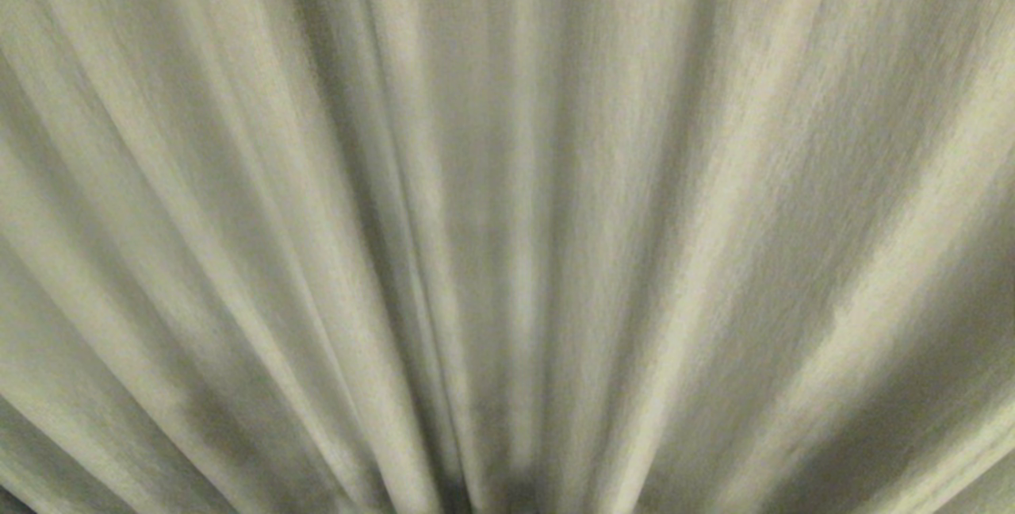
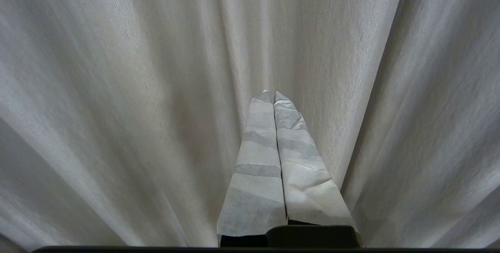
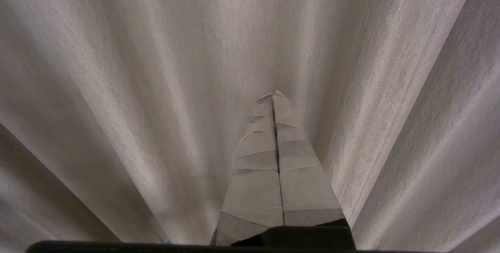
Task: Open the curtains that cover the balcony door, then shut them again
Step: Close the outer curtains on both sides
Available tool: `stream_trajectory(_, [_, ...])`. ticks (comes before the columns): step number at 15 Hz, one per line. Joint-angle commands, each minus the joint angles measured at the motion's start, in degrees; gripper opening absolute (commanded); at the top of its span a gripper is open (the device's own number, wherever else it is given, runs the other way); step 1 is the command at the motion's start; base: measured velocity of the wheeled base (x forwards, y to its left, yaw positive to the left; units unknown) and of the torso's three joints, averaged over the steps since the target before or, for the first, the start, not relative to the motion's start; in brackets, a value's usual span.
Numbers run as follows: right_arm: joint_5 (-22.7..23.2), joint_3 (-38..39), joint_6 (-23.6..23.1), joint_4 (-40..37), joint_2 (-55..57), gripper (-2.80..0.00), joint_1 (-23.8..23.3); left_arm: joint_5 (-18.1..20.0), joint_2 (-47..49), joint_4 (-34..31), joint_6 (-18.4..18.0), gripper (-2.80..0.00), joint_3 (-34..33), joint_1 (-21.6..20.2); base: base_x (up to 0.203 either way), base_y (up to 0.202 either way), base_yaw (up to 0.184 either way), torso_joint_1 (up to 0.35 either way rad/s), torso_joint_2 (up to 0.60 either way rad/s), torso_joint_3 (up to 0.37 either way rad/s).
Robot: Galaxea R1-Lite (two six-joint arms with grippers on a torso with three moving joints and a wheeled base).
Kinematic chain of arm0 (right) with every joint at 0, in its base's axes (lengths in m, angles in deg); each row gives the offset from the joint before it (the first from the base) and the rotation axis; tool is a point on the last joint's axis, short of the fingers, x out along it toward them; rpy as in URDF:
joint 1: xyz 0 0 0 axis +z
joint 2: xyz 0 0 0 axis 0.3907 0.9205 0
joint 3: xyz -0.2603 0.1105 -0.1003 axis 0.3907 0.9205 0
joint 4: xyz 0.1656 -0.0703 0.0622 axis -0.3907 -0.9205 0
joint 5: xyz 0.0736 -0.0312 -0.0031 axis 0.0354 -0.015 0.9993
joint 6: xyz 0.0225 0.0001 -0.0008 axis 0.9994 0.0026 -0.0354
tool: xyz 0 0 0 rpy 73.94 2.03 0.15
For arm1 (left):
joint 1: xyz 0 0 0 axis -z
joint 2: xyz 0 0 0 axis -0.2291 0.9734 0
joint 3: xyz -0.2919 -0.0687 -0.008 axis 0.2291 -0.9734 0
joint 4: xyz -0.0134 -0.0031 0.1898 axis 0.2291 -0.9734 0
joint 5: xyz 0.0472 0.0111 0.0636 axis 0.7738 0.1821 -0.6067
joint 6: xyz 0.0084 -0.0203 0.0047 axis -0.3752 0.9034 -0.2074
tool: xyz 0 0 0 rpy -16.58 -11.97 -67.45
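Both pairs of jaws are pressed together with nothing between them. On the left gripper (image 2: 272, 93), the two long fingers (image 2: 258, 159), wrapped in pale grey-white tape, meet along a single seam from base to tip. The right gripper (image 3: 274, 95) looks the same, its taped fingers (image 3: 297, 175) closed flat against each other and holding no fabric.

Just ahead of both sets of closed tips hang the curtains (image 1: 507, 181), heavy cream-beige pleated fabric drapes falling in deep vertical folds. In each wrist view the cloth (image 2: 136, 89) (image 3: 136, 89) fills everything beyond the fingertips, with folds spreading to either side of the jaws. Whether the tips actually touch the fabric cannot be told. The head view shows only the same pleated drapes from edge to edge, with neither arm in sight. Drawn across, the curtains hide whatever lies behind them.
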Motion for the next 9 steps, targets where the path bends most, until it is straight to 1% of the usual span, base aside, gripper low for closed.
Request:
stream_trajectory(1, [0.0, 0.0, 0.0, 0.0, 0.0, -2.8, 0.0, 0.1, -0.1, 0.0, 0.0, -2.8, 0.0, 0.0, 0.0, 0.0, 0.0, 0.0, 0.0, 0.0])
stream_trajectory(6, [0.0, 0.0, 0.0, 0.0, 0.0, -2.8, 0.0, 0.1, -0.1, 0.0, -0.1, -2.8, 0.0, 0.0, 0.0, 0.0, 0.0, 0.0, 0.0, 0.0])
stream_trajectory(7, [0.0, 0.0, 0.0, 0.0, 0.0, -2.8, 0.0, 0.1, -0.1, 0.0, 0.0, -2.8, 0.0, 0.0, 0.004, -0.069, 0.009, -0.002, 0.0, 0.004])
stream_trajectory(9, [0.0, 0.0, 0.0, 0.0, 0.0, -2.8, 0.0, 0.0, -0.1, 0.0, 0.0, -2.8, 0.0, 0.0, 0.001, -0.147, 0.007, 0.012, 0.0, 0.002])
